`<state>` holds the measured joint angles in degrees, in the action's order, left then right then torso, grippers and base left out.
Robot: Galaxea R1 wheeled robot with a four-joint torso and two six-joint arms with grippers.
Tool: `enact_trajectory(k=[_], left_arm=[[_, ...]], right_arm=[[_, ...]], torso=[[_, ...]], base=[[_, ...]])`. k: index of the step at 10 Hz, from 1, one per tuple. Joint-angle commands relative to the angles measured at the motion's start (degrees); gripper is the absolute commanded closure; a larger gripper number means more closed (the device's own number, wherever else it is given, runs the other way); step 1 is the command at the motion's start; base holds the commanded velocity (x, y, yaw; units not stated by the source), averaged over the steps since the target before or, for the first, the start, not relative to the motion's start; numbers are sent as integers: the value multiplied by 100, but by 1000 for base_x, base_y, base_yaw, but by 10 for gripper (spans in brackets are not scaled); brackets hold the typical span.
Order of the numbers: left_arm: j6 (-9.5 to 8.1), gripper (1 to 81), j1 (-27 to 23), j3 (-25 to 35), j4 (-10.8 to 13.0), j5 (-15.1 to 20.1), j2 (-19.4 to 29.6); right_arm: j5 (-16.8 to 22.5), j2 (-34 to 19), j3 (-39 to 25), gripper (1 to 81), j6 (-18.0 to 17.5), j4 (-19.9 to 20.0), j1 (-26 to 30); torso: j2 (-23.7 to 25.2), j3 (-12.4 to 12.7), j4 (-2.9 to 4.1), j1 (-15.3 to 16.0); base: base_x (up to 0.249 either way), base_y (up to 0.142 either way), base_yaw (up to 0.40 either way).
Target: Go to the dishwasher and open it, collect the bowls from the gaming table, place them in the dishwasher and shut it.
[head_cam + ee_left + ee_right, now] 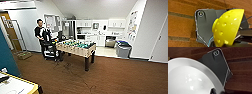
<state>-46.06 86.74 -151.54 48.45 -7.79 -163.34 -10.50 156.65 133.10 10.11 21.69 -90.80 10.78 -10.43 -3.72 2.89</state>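
From the head, brown carpet [112,75] runs past a foosball table [76,47] to a white kitchenette [100,31], the gaming table [17,86] corner nearby. The left wrist shows a dimpled yellow bowl [228,27] above that carpet, the right wrist a glossy white bowl [190,78]; whether either gripper clasps its bowl cannot be told.

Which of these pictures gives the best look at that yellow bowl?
The left wrist view: the yellow bowl looms large there, its dimpled underside plain. The head view takes in the room and the right wrist view a white bowl instead.
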Motion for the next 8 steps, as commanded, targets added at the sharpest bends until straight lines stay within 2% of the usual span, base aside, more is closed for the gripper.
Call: enact_trajectory(k=[1, 8], left_arm=[[53, 811, -266, -16, 77, 181, 91], [53, 811, -258, -16, 69, 181, 91]], right_arm=[[338, -105, -48, 811, 27, -86, 232], [346, -79, -13, 811, 35, -94, 242]], torso=[[0, 0, 0, 0], [0, 0, 0, -2]], base=[[0, 0, -400], [0, 0, -396]])
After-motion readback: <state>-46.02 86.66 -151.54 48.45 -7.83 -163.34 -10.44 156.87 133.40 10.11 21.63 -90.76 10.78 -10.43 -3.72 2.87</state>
